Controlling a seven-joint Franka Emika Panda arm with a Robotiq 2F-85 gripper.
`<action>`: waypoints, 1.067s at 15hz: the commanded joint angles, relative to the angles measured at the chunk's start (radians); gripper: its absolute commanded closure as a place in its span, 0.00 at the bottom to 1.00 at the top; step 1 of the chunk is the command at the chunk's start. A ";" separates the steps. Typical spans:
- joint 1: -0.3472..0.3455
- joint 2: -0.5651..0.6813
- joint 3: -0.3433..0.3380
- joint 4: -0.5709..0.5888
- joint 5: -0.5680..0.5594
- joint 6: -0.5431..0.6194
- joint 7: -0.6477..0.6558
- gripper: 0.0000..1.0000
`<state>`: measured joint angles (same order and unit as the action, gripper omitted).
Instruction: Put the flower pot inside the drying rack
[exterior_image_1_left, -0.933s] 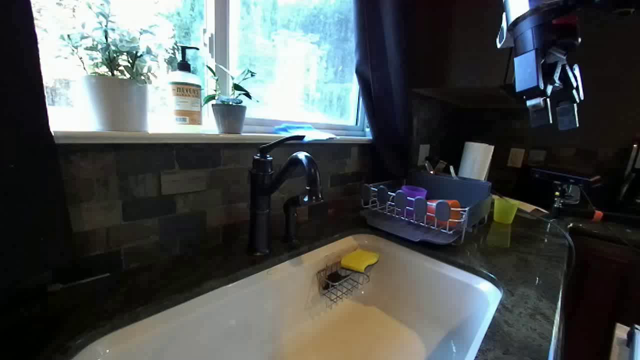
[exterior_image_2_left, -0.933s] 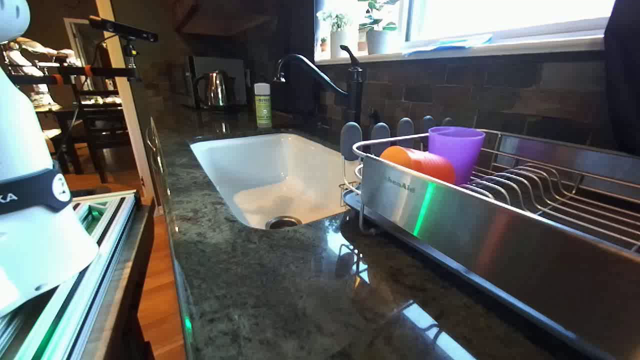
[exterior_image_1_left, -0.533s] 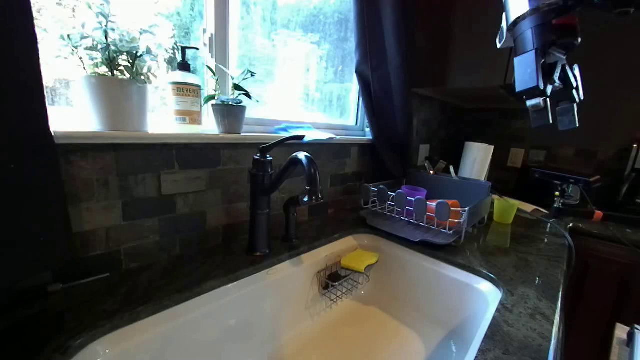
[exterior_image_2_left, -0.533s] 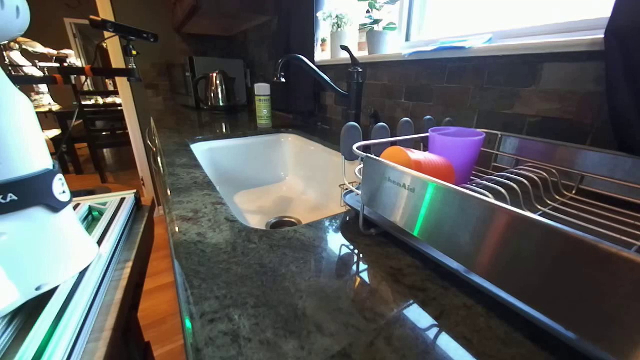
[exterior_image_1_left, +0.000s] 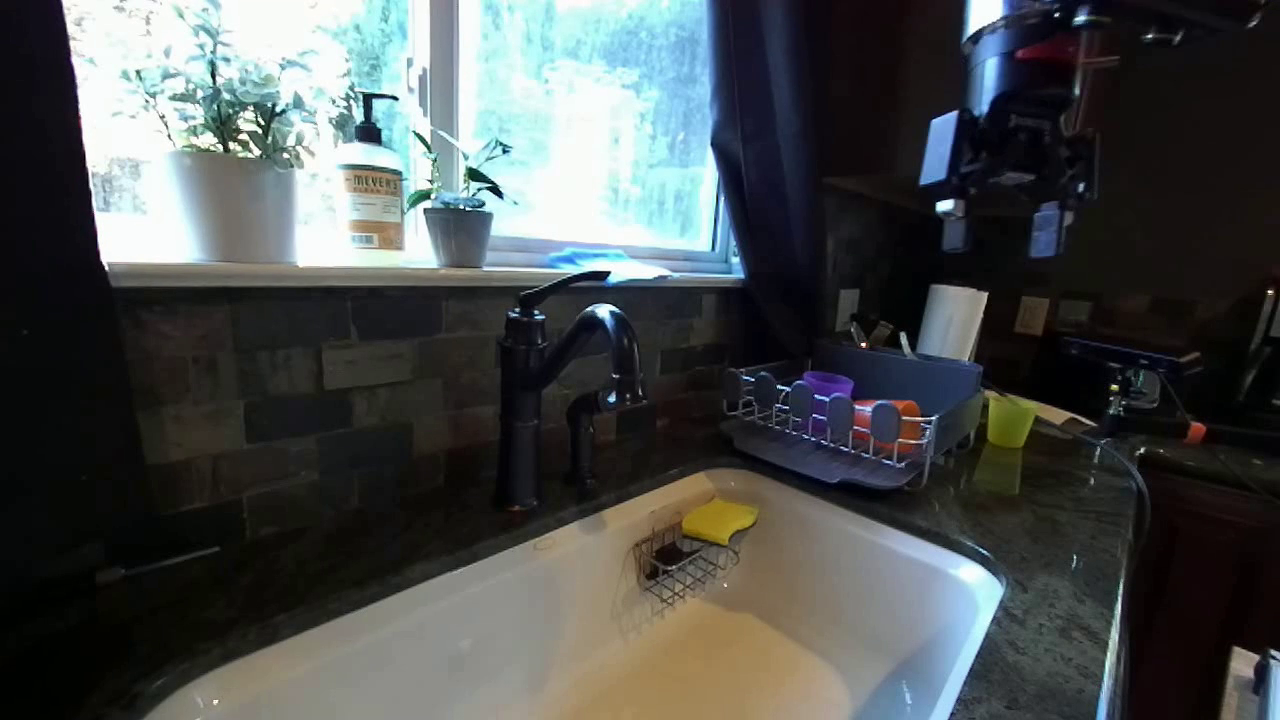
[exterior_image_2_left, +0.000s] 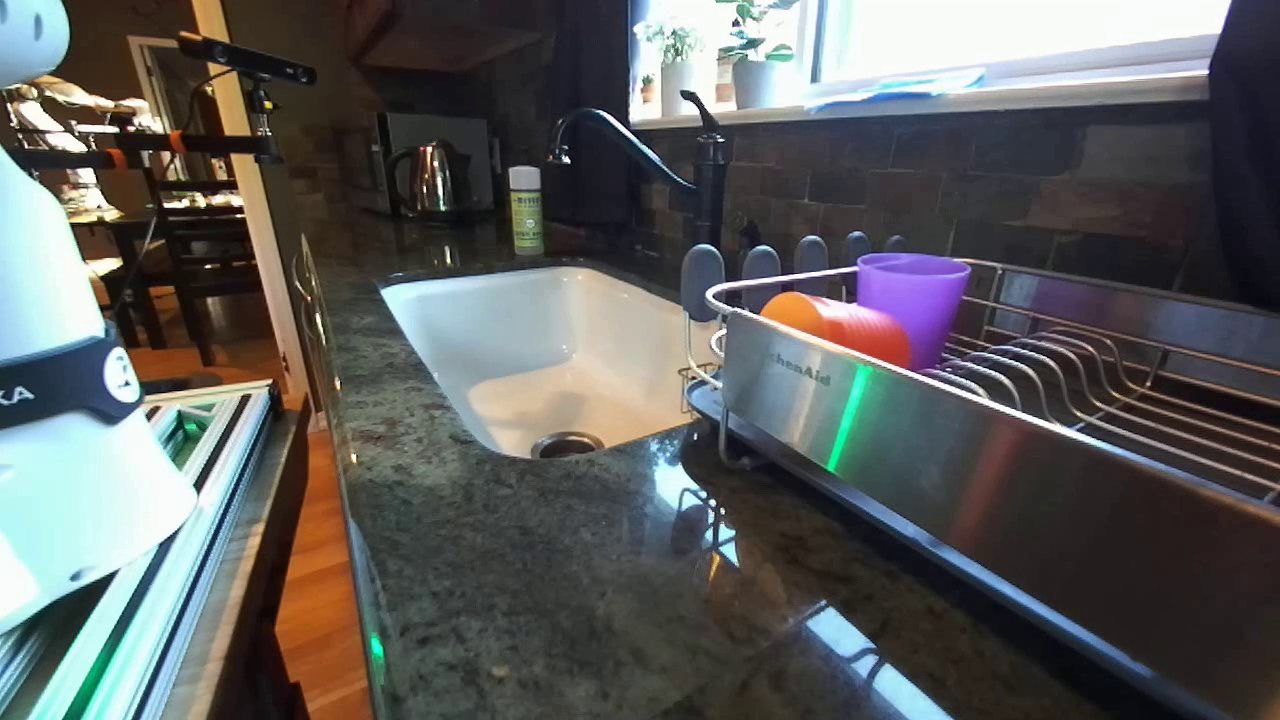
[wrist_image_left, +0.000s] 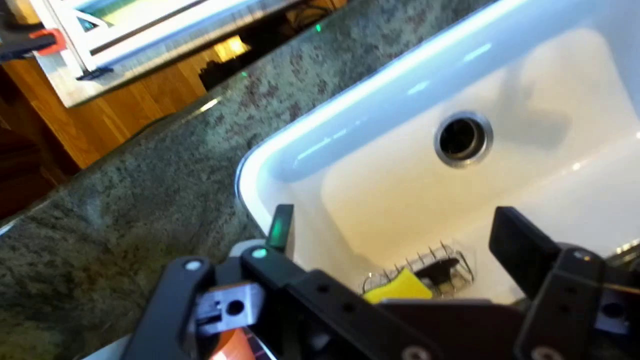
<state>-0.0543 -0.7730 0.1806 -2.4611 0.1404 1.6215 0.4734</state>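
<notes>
The flower pot (exterior_image_1_left: 458, 237), small and grey with sparse green leaves, stands upright on the windowsill right of the labelled bottle. It also shows in an exterior view (exterior_image_2_left: 757, 83) at the near end of the sill plants. The drying rack (exterior_image_1_left: 956, 395), with wire sides and dark grey panels, stands on the counter beyond the sink; it is large in an exterior view (exterior_image_2_left: 960, 440). My gripper (exterior_image_1_left: 1000, 229) is open and empty, high above the counter near the rack, far right of the pot. In the wrist view my gripper (wrist_image_left: 395, 220) points down over the sink.
A purple cup (exterior_image_2_left: 915, 300) and an orange cup (exterior_image_2_left: 845, 330) are in the rack. The black faucet (exterior_image_1_left: 520, 400) rises between sill and sink (exterior_image_1_left: 960, 585). A bottle (exterior_image_1_left: 372, 205) and white pot (exterior_image_1_left: 235, 210) stand left of the flower pot. A green cup (exterior_image_1_left: 1010, 420) is beside the rack.
My gripper has moved left in an exterior view and turned, so its two spread fingers now show apart. The pot, rack and cups have not moved.
</notes>
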 joint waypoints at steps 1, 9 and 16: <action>-0.065 0.170 0.070 0.092 -0.002 0.208 0.165 0.00; -0.016 0.637 0.056 0.522 -0.037 0.402 0.378 0.00; 0.065 0.751 -0.012 0.681 0.005 0.351 0.343 0.00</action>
<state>-0.0342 -0.0232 0.2124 -1.7831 0.1471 1.9755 0.8153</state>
